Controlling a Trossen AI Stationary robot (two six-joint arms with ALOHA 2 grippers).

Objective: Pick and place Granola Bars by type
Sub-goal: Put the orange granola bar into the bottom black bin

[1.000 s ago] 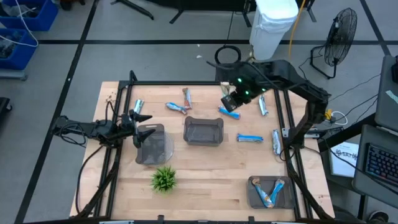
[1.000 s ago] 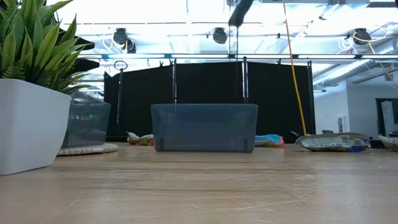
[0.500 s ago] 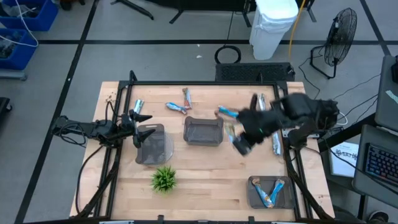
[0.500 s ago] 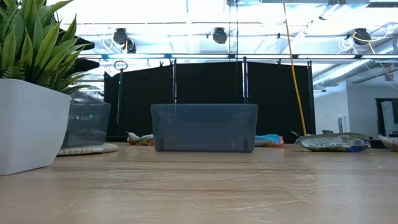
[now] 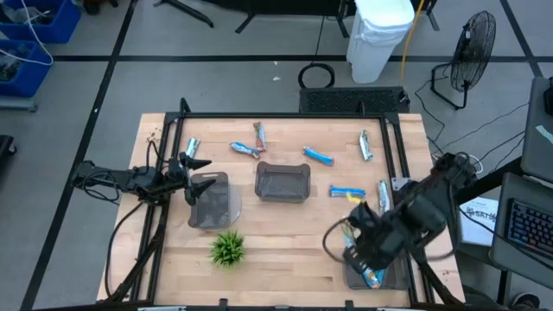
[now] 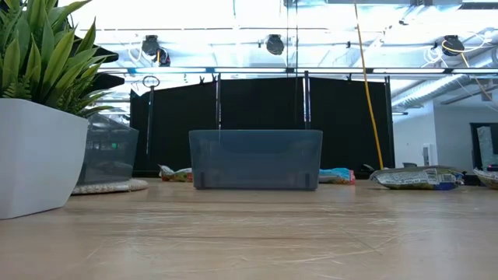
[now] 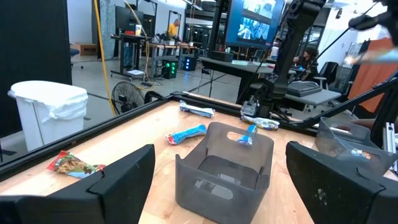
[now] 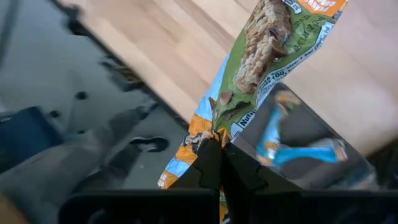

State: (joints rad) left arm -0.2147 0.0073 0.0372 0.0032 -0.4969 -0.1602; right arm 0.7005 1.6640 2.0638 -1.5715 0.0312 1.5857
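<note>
My right gripper (image 5: pixel 359 246) hovers at the far-left corner of the near-right grey tray (image 5: pixel 399 275) and is shut on a granola bar (image 8: pixel 267 56) with a green, orange and blue wrapper. That tray holds two blue bars (image 5: pixel 373 275). More bars lie flat on the far half of the table: blue ones (image 5: pixel 318 155) (image 5: pixel 347 192) (image 5: pixel 244 149), an orange-brown one (image 5: pixel 259 134), silver ones (image 5: pixel 365 145) (image 5: pixel 383 197). My left gripper (image 5: pixel 192 164) waits open at the left side, beside the clear tray (image 5: pixel 210 197). My right gripper pinches the bar by one end (image 8: pixel 208 134) between its two fingers (image 8: pixel 210 163). The bar reaches out lengthwise beyond the fingertips and is lifted clear, above the near-right tray's wall (image 8: pixel 323 121) and the table's near edge.
A grey tray (image 5: pixel 282 181) stands mid-table, and its front wall (image 6: pixel 255 159) fills the low view's middle. A small green plant (image 5: pixel 227 249) in a white pot (image 6: pixel 35 155) stands near the front left. Black frame rails run along the table's edges.
My right gripper has swung from the far side of the table, by the blue bar, toward the near right corner and now hangs over the near-right tray, carrying its bar all the way. The bars on the table have stayed put.
</note>
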